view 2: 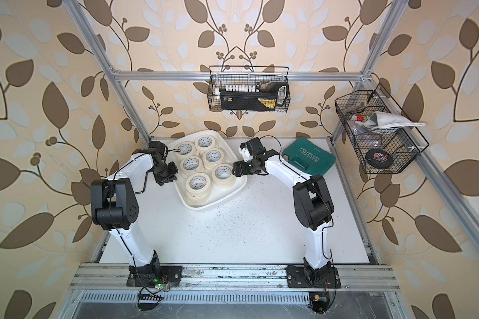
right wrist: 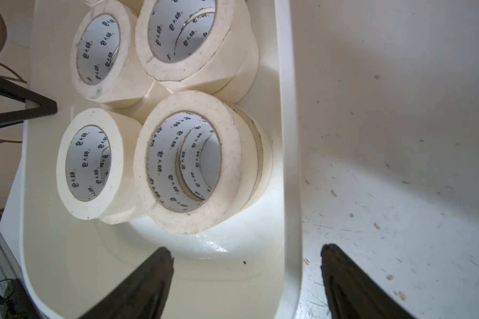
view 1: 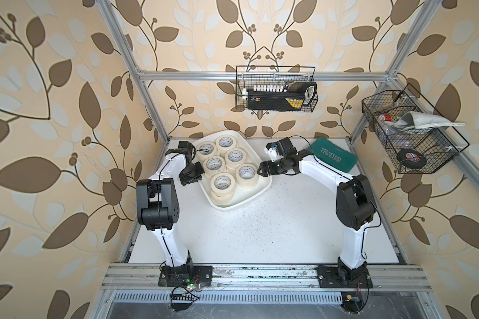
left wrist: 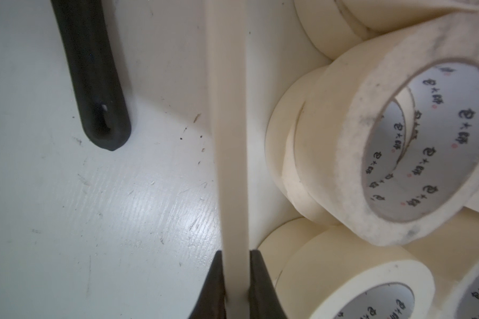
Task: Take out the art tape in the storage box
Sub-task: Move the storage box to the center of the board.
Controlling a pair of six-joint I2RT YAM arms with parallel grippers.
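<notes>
On the storage box rim — left gripper, clamped.

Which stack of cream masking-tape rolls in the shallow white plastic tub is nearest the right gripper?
The tape stack farthest to the robot's right, by the tub's long rim; the right gripper straddles that rim beside it. The other five lie farther off.

White arm links, black joint housings; thin black cables; black base plates.
</notes>
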